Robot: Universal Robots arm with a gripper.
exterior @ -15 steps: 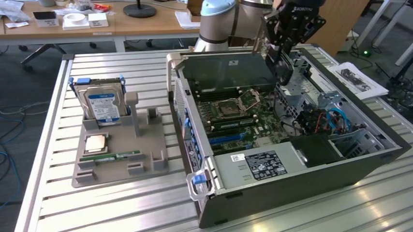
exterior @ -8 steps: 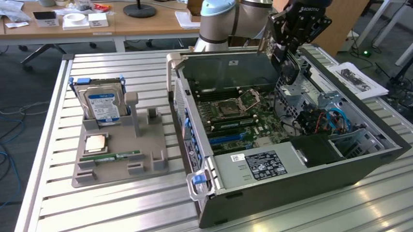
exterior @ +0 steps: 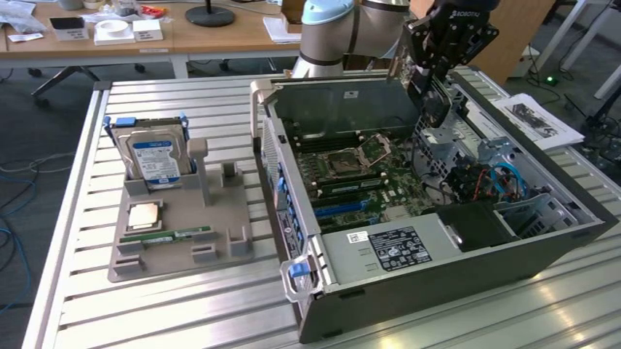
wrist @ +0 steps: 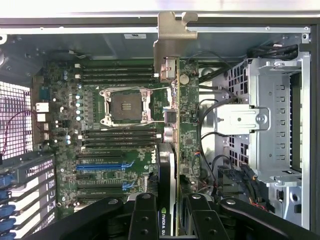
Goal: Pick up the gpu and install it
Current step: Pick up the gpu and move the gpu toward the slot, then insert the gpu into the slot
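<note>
Grey plastic parts tray [exterior: 174, 260] on the slatted aluminium surface [exterior: 87, 305], at the exterior view's left, carries a boxy silver hard drive with a blue-white label [exterior: 155, 156], a square metal-topped processor chip [exterior: 144, 215] and a narrow green memory stick [exterior: 180, 234]. Beside it lies the open black-and-silver computer case [exterior: 543, 246], its green motherboard [exterior: 354, 182] exposed. Toward the exterior view's right, the black two-fingered pincer [exterior: 430, 87] hangs over the case, clamped on the gpu [wrist: 173, 125], a thin dark card with a silver metal end bracket [wrist: 170, 35]. The card is carried edge-on above the board, not yet seated and apart from the blue expansion slot [wrist: 102, 166]. The risks look plain: a card gripped at one end may tilt or slip, its bracket could catch the case's rear wall, and a skewed descent would jam its edge against the slot. Loose black cables [wrist: 210, 115] beside the silver drive cage [wrist: 270, 100] could also snag it.
</note>
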